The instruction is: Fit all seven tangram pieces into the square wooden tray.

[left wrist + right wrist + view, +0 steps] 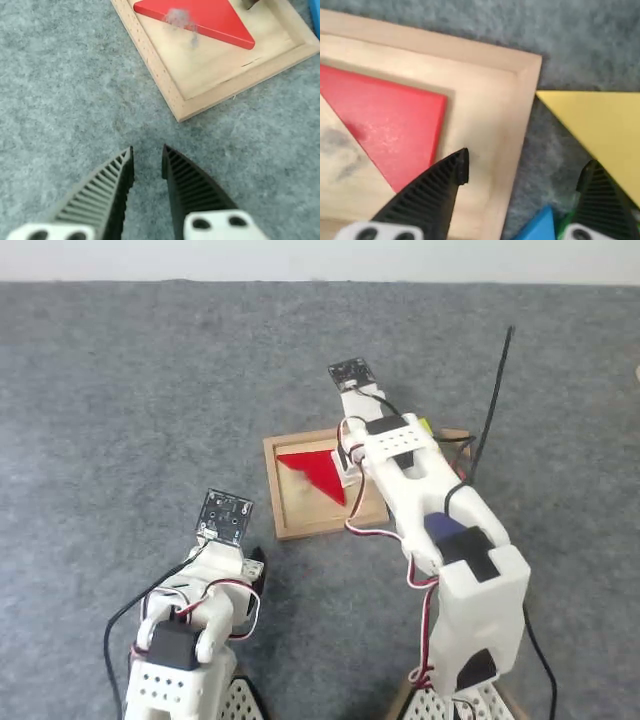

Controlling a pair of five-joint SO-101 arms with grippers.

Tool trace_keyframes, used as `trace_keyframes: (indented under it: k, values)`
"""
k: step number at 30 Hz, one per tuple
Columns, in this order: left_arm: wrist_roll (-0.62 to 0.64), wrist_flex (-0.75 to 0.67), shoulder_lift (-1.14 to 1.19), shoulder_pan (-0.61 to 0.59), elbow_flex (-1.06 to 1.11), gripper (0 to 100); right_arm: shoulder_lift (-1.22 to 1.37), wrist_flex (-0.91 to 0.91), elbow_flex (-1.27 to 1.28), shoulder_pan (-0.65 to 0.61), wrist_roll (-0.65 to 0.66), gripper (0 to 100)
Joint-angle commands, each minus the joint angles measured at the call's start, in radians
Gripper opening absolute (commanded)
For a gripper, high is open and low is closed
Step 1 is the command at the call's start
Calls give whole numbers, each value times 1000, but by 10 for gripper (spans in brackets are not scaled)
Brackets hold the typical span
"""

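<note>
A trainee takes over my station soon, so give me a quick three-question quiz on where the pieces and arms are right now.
1. True or false: the red triangle lies inside the wooden tray.
2. Where is the yellow triangle?
A) inside the tray
B) on the carpet, outside the tray's rim
C) held between the left arm's jaws
3. Which arm's open jaws straddle the tray's rim?
Key: 1 true; 2 B; 3 the right arm.
</note>
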Motion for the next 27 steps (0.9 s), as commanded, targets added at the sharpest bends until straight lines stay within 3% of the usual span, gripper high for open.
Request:
trace_keyframes:
  k: [1,11,16,27]
  values:
    - [9,6,-21,-8,-5,92,-10,30,-43,-62,18,351]
    - [9,6,-21,-8,-5,92,-33,36,-11,-282,18,351]
    - [9,6,-21,-8,-5,92,-90,38,14,-252,18,351]
    - [9,6,-21,-8,-5,92,-466,28,285,-239,23,351]
